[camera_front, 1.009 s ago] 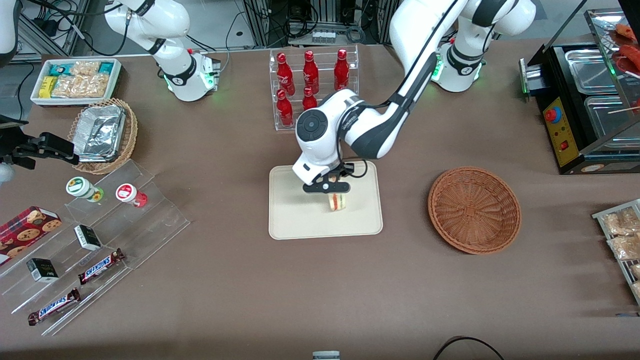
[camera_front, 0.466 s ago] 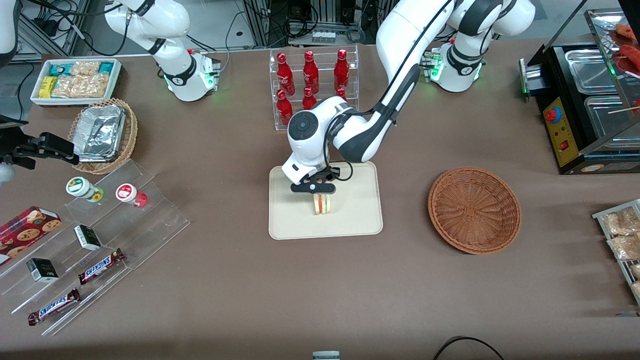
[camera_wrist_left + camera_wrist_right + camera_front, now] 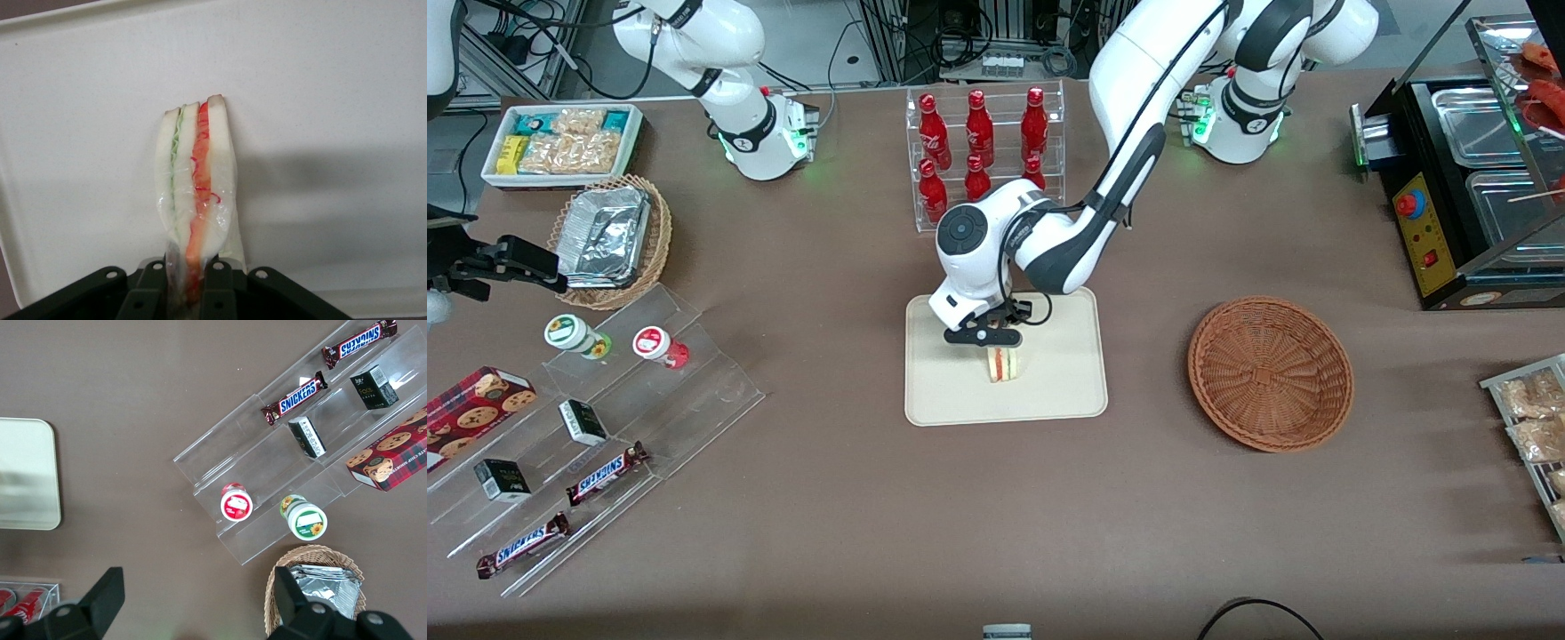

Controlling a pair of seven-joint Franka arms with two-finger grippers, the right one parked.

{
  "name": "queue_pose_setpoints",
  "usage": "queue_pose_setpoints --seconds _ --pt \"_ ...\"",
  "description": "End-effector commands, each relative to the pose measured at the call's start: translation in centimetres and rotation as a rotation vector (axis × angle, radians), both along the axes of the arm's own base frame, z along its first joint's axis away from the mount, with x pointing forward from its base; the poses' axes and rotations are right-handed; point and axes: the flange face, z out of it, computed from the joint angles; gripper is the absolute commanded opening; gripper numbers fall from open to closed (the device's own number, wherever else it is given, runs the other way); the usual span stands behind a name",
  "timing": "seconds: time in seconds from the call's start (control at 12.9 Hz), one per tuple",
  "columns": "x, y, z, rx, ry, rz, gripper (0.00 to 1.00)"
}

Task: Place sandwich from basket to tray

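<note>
While the gripper pinches the sandwich on edge, it hangs low over the tray, apparently for release; the basket sits empty.

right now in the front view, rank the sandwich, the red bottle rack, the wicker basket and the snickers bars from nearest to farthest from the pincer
Pincer is over the tray, shut on the sandwich.
1. Sandwich: held in the pincer.
2. Red bottle rack: farther from the front camera than the tray.
3. Wicker basket: toward the working arm's end.
4. Snickers bars: toward the parked arm's end.
</note>
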Motion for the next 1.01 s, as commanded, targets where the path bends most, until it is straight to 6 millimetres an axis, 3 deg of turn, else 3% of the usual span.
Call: queue_pose_setpoints --seconds 0.0,0.16,0.39,0.62,0.93 --pt "0.0 -0.2 0.4 0.004 -0.027 -0.008 1.00" --pt "0.5 0.1 1.4 0.002 -0.032 0.007 1.00" --pt "1.1 1.1 6.4 0.011 -0.028 0.040 1.00" --pt "4.1 5.9 13.6 0.013 -0.024 0.139 1.00" --pt "5.6 12.7 23.2 0.005 0.006 0.244 1.00"
